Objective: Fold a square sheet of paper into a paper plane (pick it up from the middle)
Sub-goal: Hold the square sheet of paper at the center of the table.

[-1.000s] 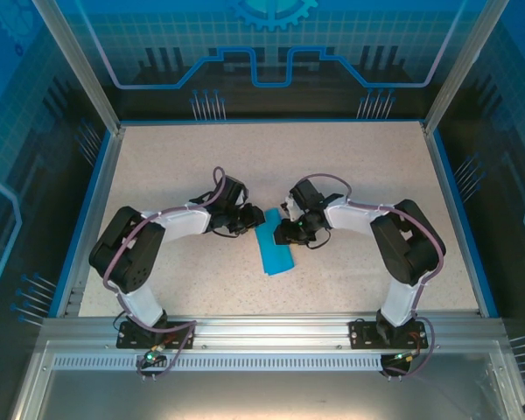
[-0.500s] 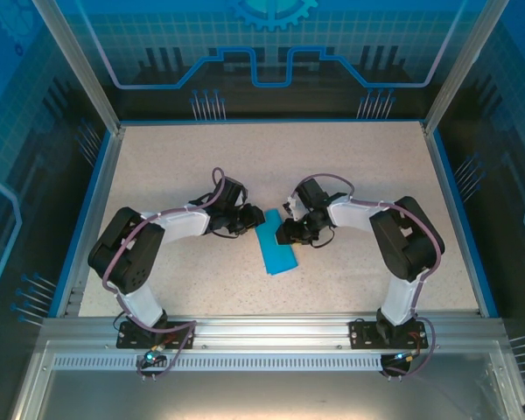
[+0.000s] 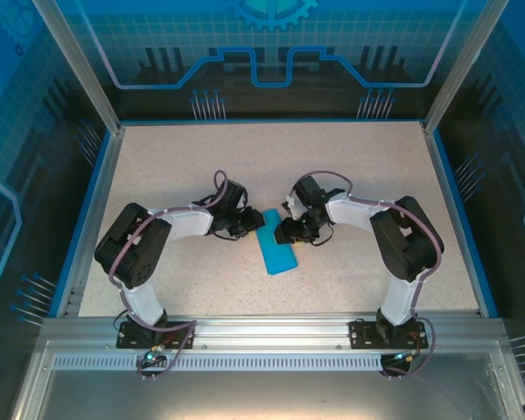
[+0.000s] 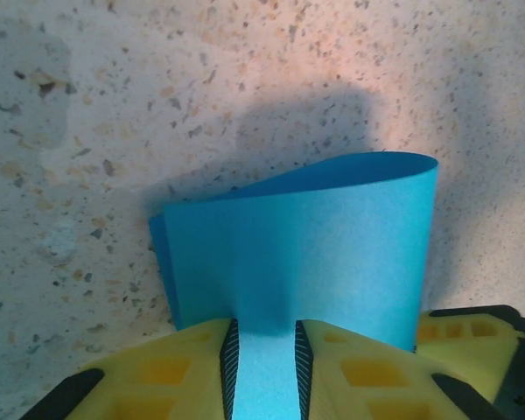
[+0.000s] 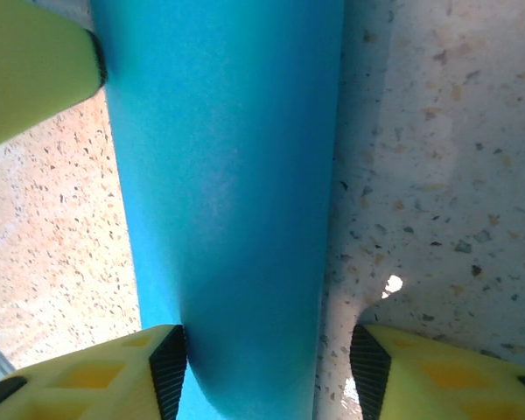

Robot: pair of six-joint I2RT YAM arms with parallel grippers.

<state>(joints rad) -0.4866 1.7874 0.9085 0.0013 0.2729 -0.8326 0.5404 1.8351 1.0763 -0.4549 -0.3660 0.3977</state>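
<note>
Seen from above, the far end of the folded blue sheet of paper point(image 3: 275, 248) lies under the two wrists, so both pairs of fingers are hidden there, and its layers are hard to make out. The sheet rests mid-tabletop point(image 3: 350, 157), between the arms. The left wrist view shows the left fingers point(image 4: 230, 367) part open over the folded sheet, its surface showing between their pads, with the fingers cut off by the frame. The right fingers point(image 5: 169, 366) stand wide about the rounded fold: one pad touches it, the other is apart. The left arm point(image 3: 179, 220) and right arm point(image 3: 359, 212) bend elbows outward, with their wrists low at the paper.
</note>
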